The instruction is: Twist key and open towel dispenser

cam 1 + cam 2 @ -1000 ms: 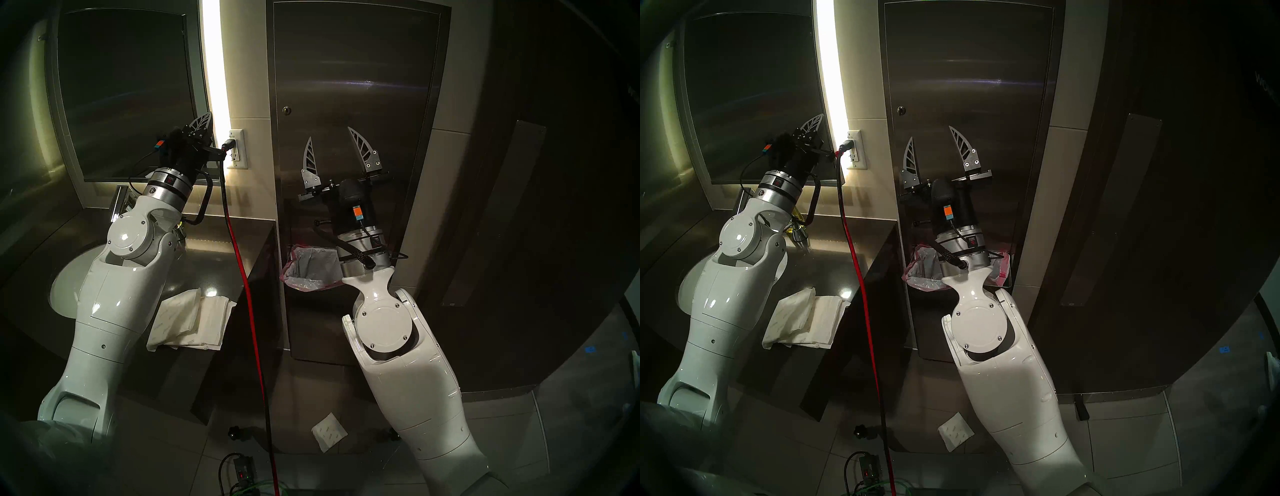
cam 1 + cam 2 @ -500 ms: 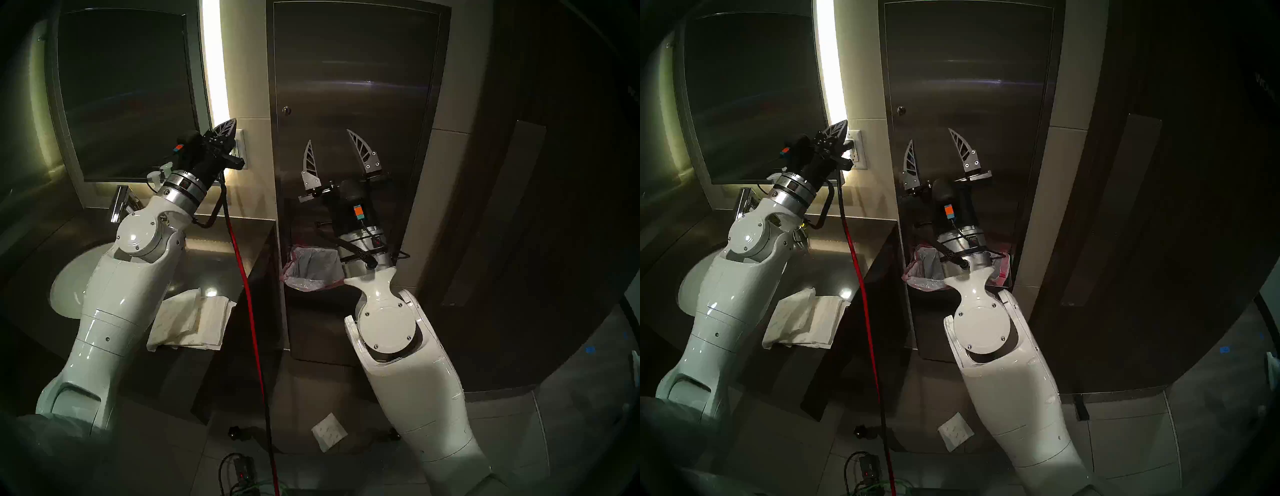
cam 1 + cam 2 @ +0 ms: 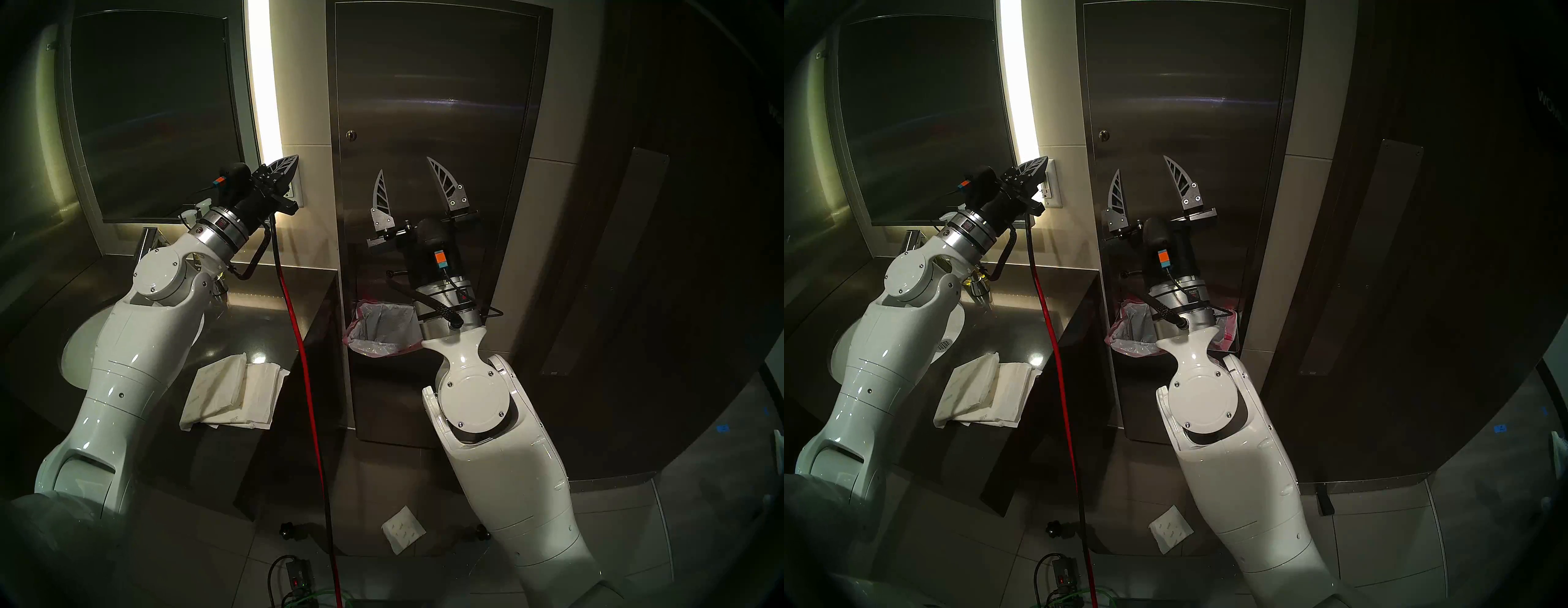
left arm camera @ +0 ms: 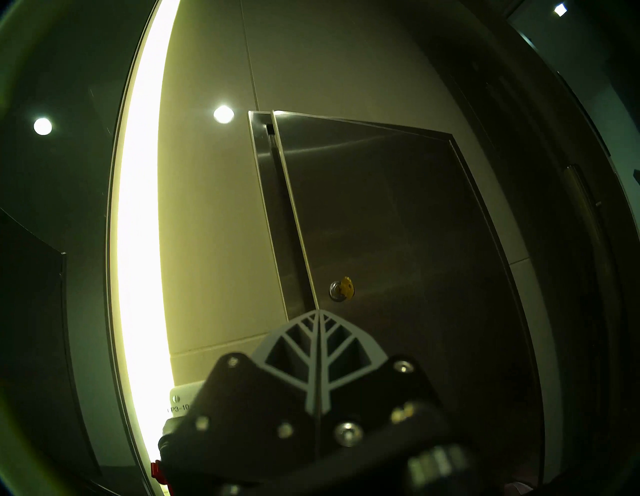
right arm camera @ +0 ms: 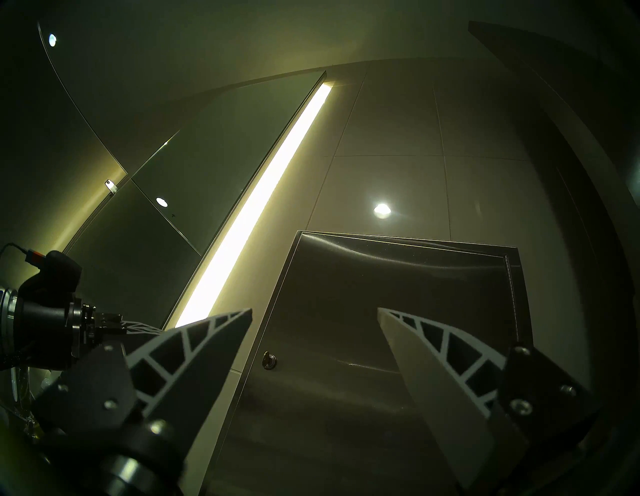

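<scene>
The towel dispenser is a tall brushed steel wall cabinet with a long flat door. The key is a tiny tab in the small round lock at the door's left edge. It also shows in the left wrist view and the right wrist view. My left gripper is shut and empty. It points up and to the right, left of and below the lock, in front of the wall outlet. My right gripper is open and empty, close before the door panel, below and right of the lock.
A dark framed mirror and a bright light strip lie to the left. A red and black cable hangs from the outlet. Folded paper towels lie on the counter. A bin with a pink-edged bag sits under the right wrist.
My left gripper has swung right from the mirror's edge to in front of the outlet, closer to the dispenser, and stayed shut. The right arm has barely moved.
</scene>
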Motion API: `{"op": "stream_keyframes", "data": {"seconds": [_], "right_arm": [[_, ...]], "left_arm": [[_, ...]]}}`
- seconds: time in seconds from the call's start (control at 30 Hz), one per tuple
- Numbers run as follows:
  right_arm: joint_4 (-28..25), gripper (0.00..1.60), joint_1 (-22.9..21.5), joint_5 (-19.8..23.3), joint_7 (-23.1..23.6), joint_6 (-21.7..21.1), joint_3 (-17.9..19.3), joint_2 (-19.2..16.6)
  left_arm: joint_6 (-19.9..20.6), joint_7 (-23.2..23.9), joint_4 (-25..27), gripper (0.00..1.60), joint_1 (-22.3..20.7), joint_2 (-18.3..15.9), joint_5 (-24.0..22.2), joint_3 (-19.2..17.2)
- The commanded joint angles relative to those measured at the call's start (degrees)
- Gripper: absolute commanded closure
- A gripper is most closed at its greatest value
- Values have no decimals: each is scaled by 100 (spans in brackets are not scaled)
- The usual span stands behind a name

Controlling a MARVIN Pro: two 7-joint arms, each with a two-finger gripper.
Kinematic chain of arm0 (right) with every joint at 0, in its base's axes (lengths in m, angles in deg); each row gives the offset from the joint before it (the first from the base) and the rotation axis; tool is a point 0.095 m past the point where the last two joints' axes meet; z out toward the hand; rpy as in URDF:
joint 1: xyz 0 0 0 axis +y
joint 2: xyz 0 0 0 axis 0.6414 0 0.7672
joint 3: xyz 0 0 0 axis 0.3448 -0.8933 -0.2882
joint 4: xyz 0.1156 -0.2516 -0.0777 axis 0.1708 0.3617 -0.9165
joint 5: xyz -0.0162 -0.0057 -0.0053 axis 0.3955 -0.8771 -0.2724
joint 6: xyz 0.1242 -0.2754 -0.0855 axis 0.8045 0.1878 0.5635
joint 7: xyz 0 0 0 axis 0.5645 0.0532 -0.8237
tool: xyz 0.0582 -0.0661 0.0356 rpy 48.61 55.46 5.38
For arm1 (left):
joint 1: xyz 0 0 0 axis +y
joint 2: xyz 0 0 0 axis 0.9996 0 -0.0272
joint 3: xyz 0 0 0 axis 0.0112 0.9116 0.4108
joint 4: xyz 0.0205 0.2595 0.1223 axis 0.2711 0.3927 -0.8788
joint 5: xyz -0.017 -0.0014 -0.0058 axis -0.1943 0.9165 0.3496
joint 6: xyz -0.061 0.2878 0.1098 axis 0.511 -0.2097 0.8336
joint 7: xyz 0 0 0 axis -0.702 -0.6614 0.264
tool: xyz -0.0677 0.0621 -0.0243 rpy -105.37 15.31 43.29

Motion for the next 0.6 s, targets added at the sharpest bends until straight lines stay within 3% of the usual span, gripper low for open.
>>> {"op": "stream_keyframes", "data": {"seconds": [0.0,0.33,0.57], "right_arm": [[-83,30,-49,-12,-11,22,4,15],[-78,30,-50,-16,-22,31,2,14],[-78,30,-50,-18,-26,35,2,14]], "left_arm": [[336,-195,-319,160,-643,320,13,-59],[548,-266,-949,160,-1186,833,141,192],[552,-19,-1385,160,-1574,940,243,403]]}}
